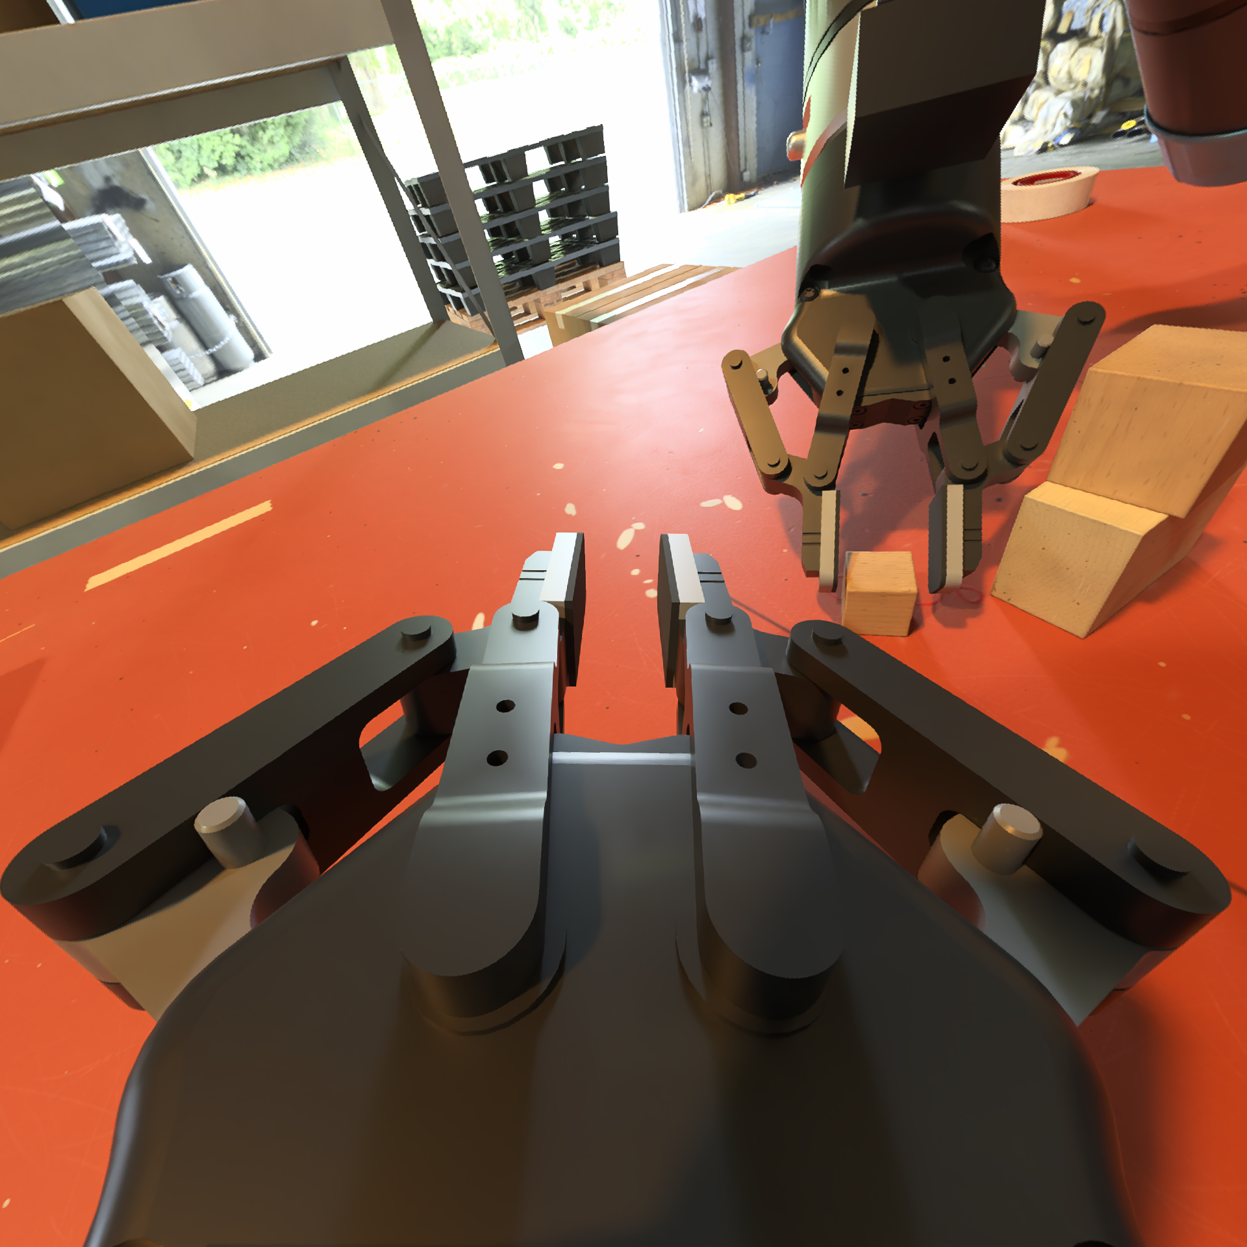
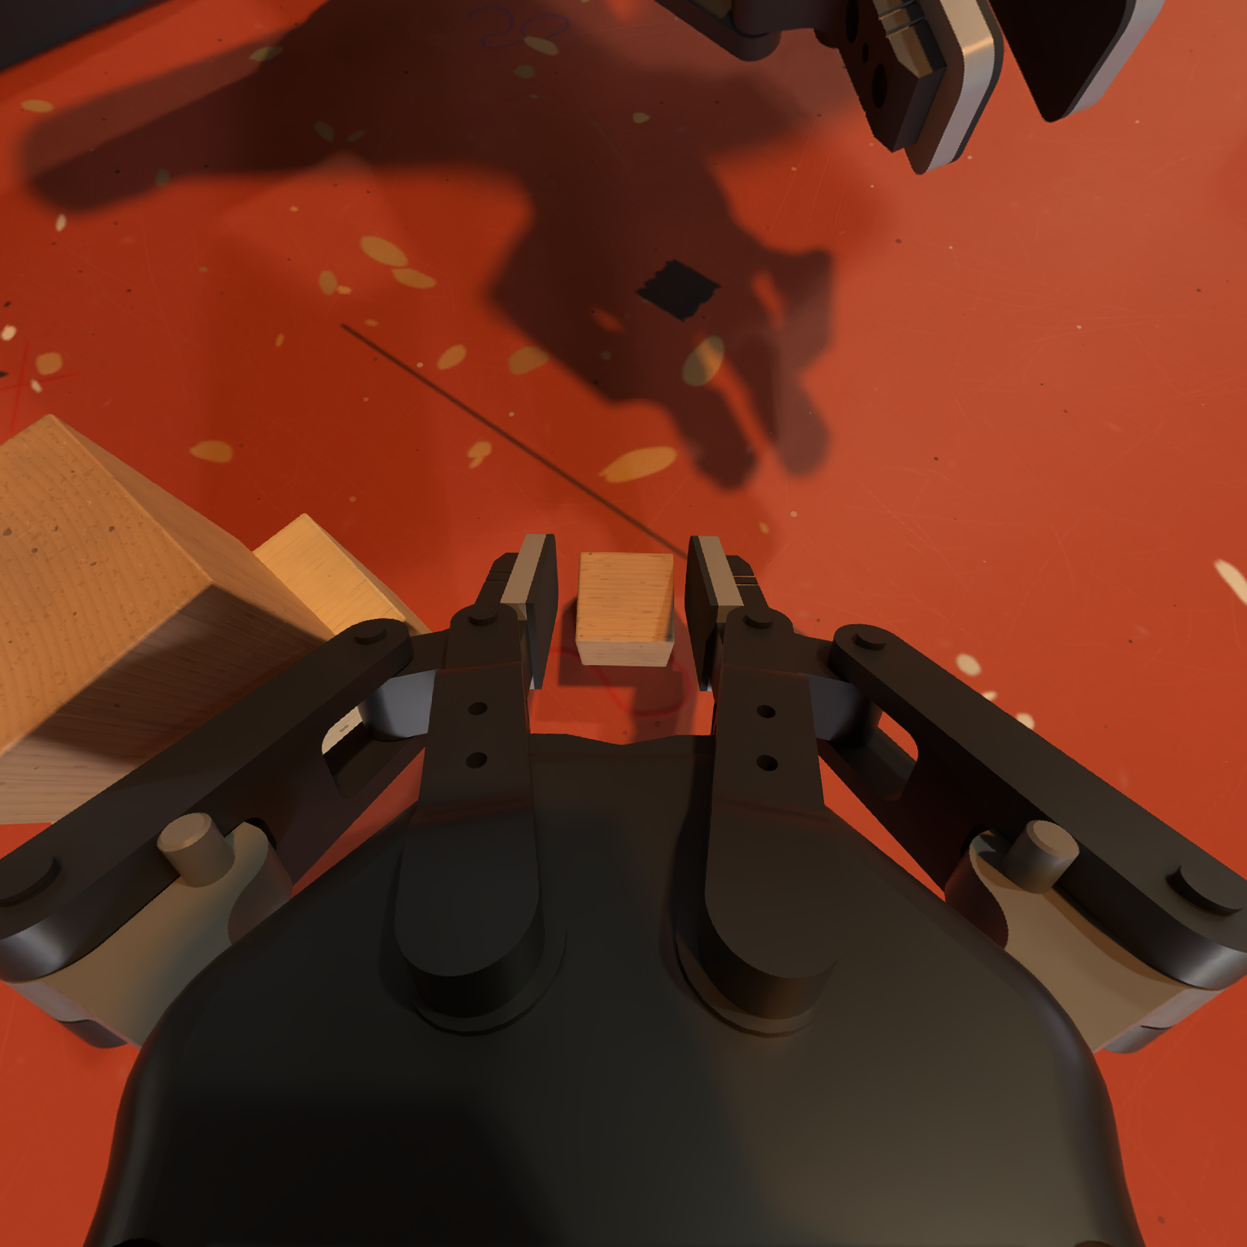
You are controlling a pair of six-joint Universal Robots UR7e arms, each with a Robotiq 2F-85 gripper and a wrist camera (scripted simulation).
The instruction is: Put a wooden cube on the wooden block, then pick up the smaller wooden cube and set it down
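Observation:
A small wooden cube [image 2: 624, 607] rests on the red table [image 2: 1012, 472] between the fingers of my right gripper [image 2: 621, 594]. The jaws are open, with a narrow gap on each side of the cube. The left wrist view shows this gripper [image 1: 891, 546] pointing down over the small cube [image 1: 877, 594]. A larger wooden cube [image 1: 1160, 418] sits on a wooden block [image 1: 1079, 560] just right of it; both also show in the right wrist view, cube [image 2: 101, 573] and block [image 2: 324, 573]. My left gripper [image 1: 621, 587] is open and empty, low over the table.
A roll of tape [image 1: 1046, 192] lies at the far side of the table. A metal shelf frame [image 1: 465, 202] stands beyond the table's left edge. The left gripper's fingertips [image 2: 958, 101] show at the top right of the right wrist view.

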